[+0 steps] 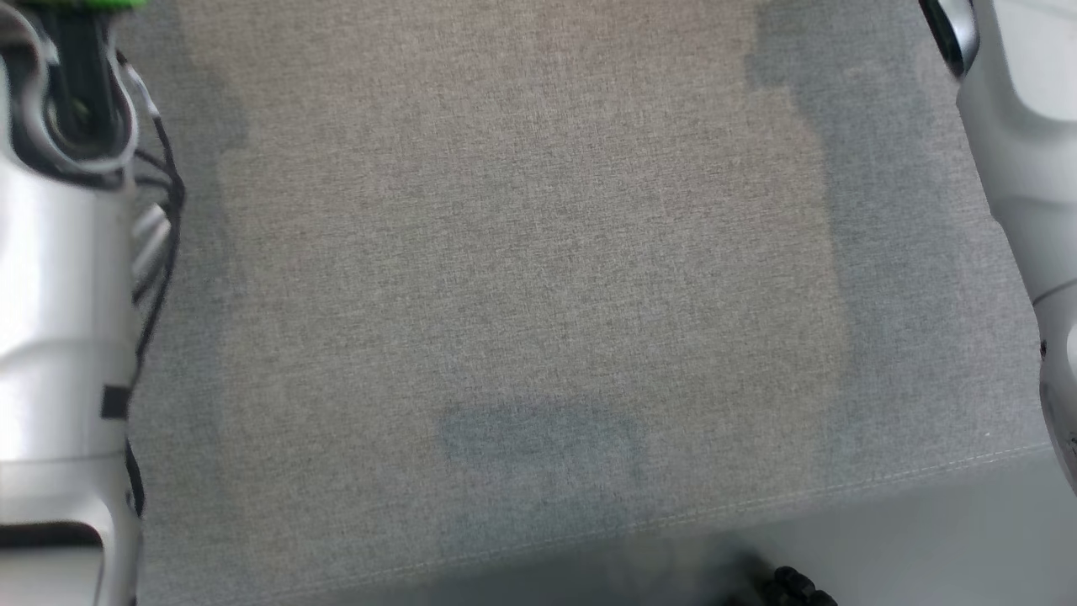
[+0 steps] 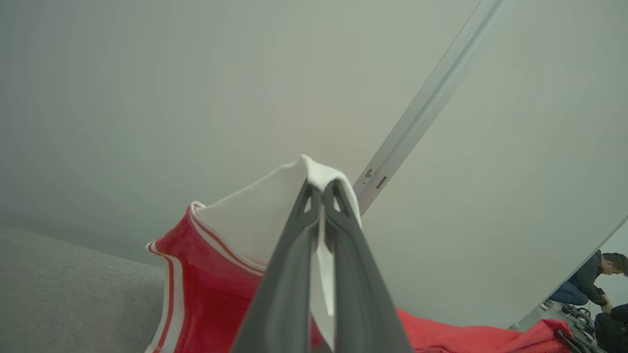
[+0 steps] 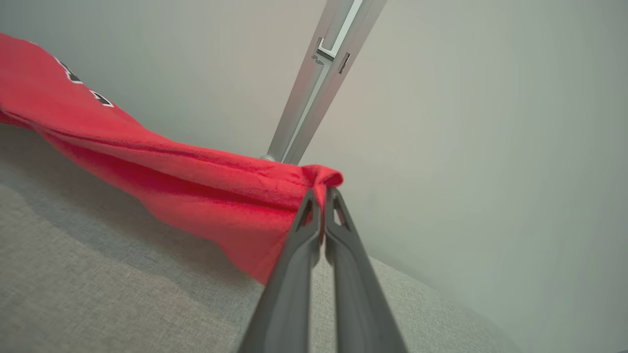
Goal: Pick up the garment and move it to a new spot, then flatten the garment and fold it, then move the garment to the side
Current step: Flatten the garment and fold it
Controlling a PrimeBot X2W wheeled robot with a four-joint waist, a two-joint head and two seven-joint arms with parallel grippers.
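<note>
Silver-white forearm point(image 1: 59, 295), black cables point(image 1: 174, 198), dark grey fingers point(image 2: 289, 274).

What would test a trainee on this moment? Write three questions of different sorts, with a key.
1. True or false: the left gripper is shut on the garment.
2. The right gripper pinches the garment at: A) a red edge, B) a white lining, C) black lettering.
3. Fill in: in the right wrist view, the cloth surface under the lifted garment is ____ in colour.
Key: 1 true; 2 A; 3 grey.
</note>
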